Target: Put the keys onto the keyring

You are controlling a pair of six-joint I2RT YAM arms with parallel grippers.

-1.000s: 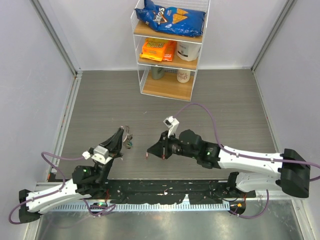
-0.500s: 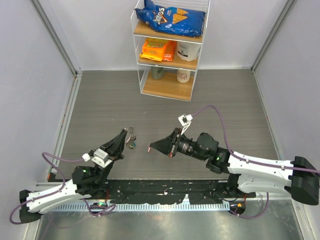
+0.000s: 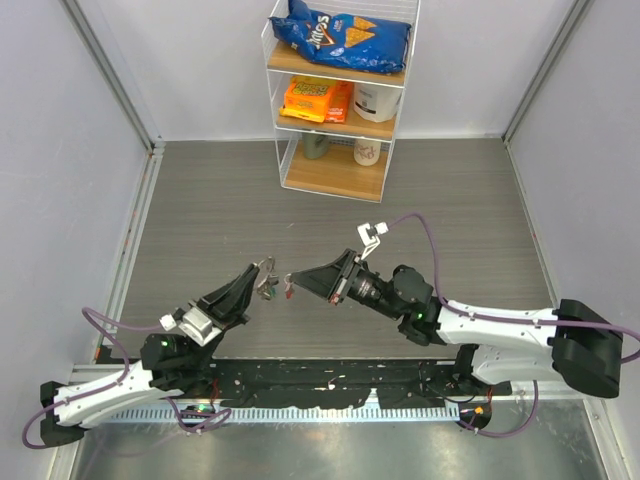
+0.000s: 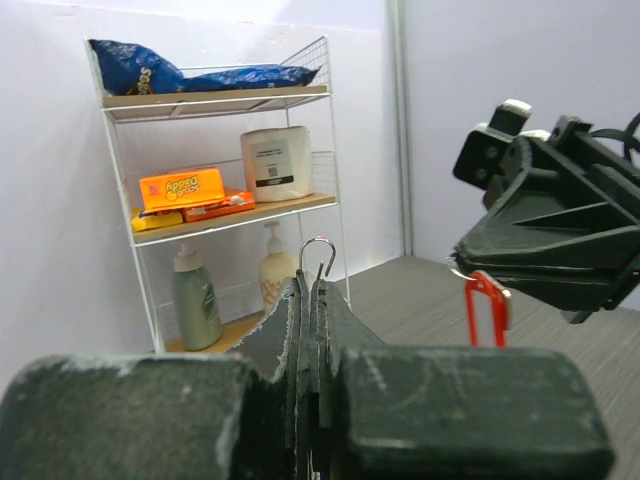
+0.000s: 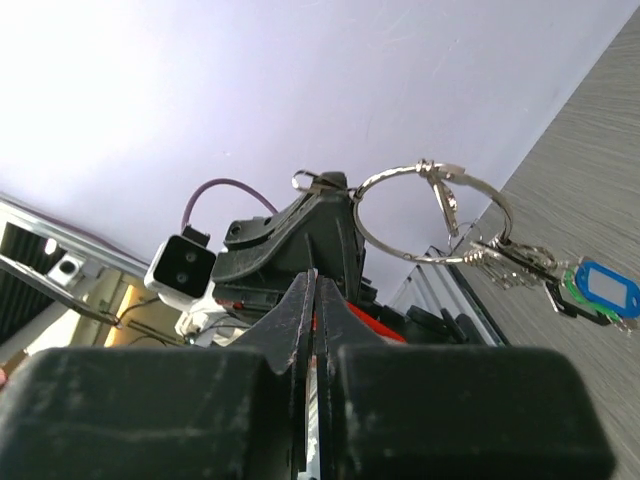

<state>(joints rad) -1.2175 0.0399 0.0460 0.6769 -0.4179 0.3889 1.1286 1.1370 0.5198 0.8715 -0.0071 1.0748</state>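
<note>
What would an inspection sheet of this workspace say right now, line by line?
Surface: grey wood-grain table.
Job's things: keyring held in the air, blue and green keys hanging on it; red key close to the ring, not yet on it.
Clutter: nothing seen.
Grippers: left gripper, jaws shut on the keyring; right gripper, jaws shut on the red key.
Cables: purple cable arching over the right arm; another loops beside the left arm.
Surroundings: wire shelf at the far wall with a chips bag, orange packs and bottles; plain grey walls.
</note>
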